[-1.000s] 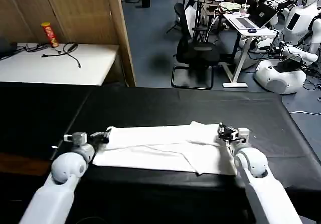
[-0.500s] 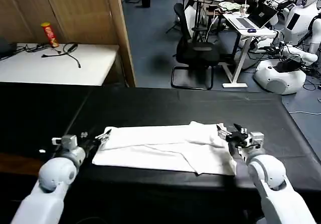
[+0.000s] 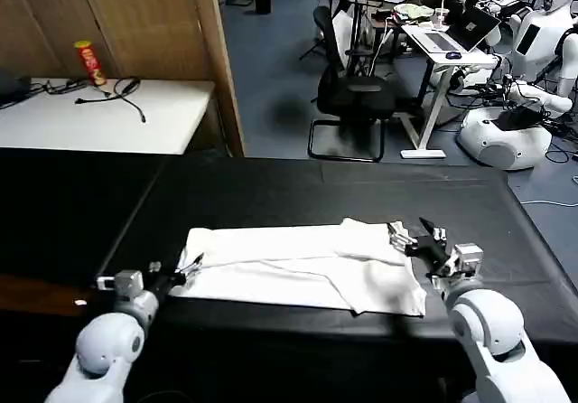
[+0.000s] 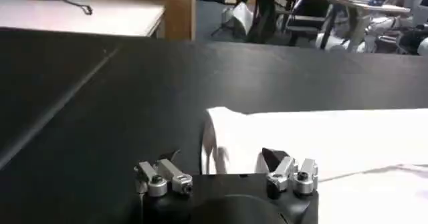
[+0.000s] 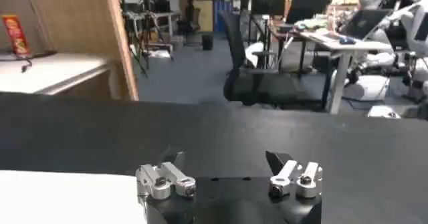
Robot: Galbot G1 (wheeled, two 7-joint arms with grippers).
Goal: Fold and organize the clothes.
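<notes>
Head view showed the white T-shirt point(image 3: 298, 267) lying folded into a long band across the near half of the black surface point(image 3: 316, 191), with a loose flap doubled over toward its right end. My left pincer point(image 3: 185, 272) was down on the table at the shirt's left end with its fingers spread, holding nothing. My right pincer point(image 3: 411, 238) sat at the shirt's right edge, its fingers likewise apart and empty. From my left wrist, the rolled left end of the T-shirt point(image 4: 321, 142) lay just ahead of my spread left pincer point(image 4: 221, 157). From my right wrist, my right pincer point(image 5: 224, 160) was open over the surface, with a corner of the shirt point(image 5: 67, 198) beside it.
</notes>
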